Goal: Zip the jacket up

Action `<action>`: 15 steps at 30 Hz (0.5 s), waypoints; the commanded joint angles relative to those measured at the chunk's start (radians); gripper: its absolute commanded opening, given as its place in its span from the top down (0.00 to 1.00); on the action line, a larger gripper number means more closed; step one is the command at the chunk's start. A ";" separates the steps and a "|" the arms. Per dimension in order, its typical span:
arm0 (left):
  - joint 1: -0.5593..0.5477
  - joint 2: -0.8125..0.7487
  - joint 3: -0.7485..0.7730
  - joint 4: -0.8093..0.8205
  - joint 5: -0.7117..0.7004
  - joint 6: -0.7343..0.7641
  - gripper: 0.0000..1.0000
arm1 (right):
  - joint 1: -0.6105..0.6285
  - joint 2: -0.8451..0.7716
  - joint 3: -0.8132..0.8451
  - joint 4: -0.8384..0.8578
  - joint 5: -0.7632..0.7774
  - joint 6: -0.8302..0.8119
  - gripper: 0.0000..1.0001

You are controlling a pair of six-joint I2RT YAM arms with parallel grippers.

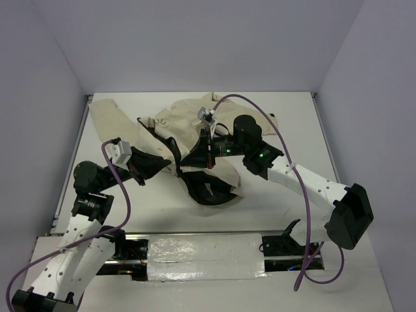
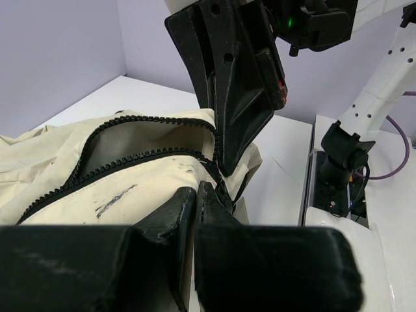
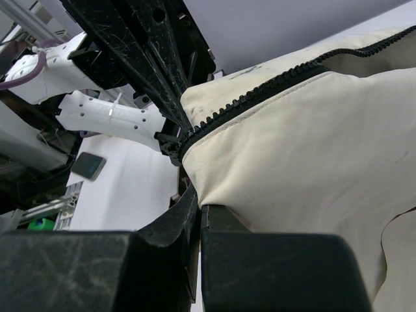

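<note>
The cream jacket point(image 1: 188, 117) lies bunched in the middle of the table, its black lining point(image 1: 208, 192) showing at the front. In the left wrist view the dark zipper point(image 2: 130, 162) runs as two parted rows across the jacket point(image 2: 143, 185) and they meet by my left gripper point(image 2: 196, 190), which is shut on that zipper edge. My right gripper point(image 2: 224, 166) comes down just beyond it. In the right wrist view my right gripper point(image 3: 200, 208) is shut on the jacket point(image 3: 312, 149) just below the zipper's point(image 3: 260, 91) closed end. From above, both grippers point(image 1: 174, 164) point(image 1: 209, 162) meet over the jacket's front.
The white table point(image 1: 130, 208) is walled on three sides. A metal rail point(image 1: 201, 250) with both arm bases runs along the near edge. Purple cables point(image 1: 123, 195) point(image 1: 286, 140) loop over each arm. One sleeve point(image 1: 107, 117) stretches to the far left.
</note>
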 commanded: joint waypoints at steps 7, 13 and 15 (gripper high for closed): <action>-0.006 -0.002 0.015 0.055 0.069 0.024 1.00 | -0.015 -0.040 0.031 0.047 -0.031 -0.018 1.00; -0.006 -0.005 0.019 0.021 0.012 0.010 1.00 | -0.012 -0.041 0.031 0.050 -0.043 -0.029 1.00; -0.005 -0.007 0.024 0.011 -0.032 -0.015 1.00 | -0.014 -0.040 0.033 0.026 -0.037 -0.044 1.00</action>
